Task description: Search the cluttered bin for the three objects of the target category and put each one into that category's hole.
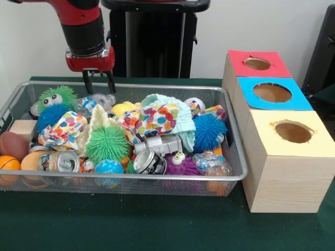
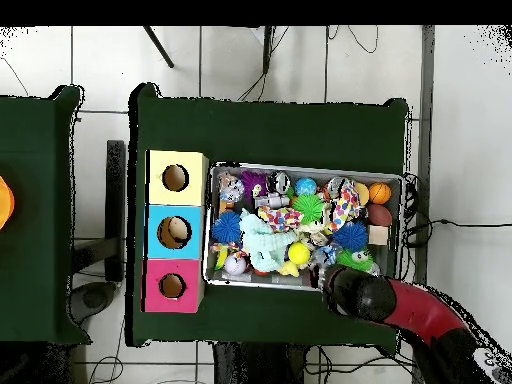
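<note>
Three boxes stand in a row on the green counter [image 1: 131,225], just beside the bin's [image 1: 157,178] end: red box [image 1: 257,64] farthest back, blue box [image 1: 272,93] in the middle, yellow box [image 1: 293,133] nearest the front camera, each with a round hole in its top. The bin lies across the counter's middle, heaped with clutter. The pincer [image 1: 97,82] hangs from the red and black arm [image 1: 82,23] over the bin's far rim, toward the end away from the boxes, its two dark fingers [image 1: 87,82] a little apart and holding nothing, tips just above a clear plastic bottle. In the bin, a blue spiky ball [image 1: 52,115] lies beside a polka-dot cloth [image 1: 64,129], and a green spiky ball [image 1: 107,144] sits near the middle. A second polka-dot cloth [image 1: 157,119] and a mint cloth [image 1: 180,117] lie heaped at the centre, with another blue spiky ball [image 1: 210,132] toward the boxes. Two cans [image 1: 149,161] [image 1: 63,161] lie near the front wall, a purple toy with eyes [image 1: 180,163] just beside the first. An orange ball [image 1: 9,163] and a brown football [image 1: 13,145] rest in the corner far from the boxes. From overhead, the arm [image 2: 400,305] reaches in over the bin's [image 2: 401,215] edge nearest the base.
</note>
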You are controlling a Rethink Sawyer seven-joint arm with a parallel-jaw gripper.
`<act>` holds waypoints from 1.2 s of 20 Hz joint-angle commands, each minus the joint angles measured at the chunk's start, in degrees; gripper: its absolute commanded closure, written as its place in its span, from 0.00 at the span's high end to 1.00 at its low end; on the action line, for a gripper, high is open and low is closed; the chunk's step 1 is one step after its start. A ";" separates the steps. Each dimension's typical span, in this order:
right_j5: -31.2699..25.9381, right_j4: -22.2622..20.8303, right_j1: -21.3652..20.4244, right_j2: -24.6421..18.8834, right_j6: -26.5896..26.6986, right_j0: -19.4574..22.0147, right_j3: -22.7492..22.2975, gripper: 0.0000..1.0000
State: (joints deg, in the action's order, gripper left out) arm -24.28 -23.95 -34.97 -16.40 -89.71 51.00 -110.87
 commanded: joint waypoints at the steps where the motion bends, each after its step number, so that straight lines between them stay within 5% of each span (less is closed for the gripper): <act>1: -1.09 2.32 1.21 -4.57 -2.35 0.06 6.19 1.00; 24: -11.71 7.01 -7.15 -6.76 1.01 0.11 8.34 1.00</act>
State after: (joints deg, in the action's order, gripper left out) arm -29.69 -19.65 -39.00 -18.43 -89.71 50.99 -108.23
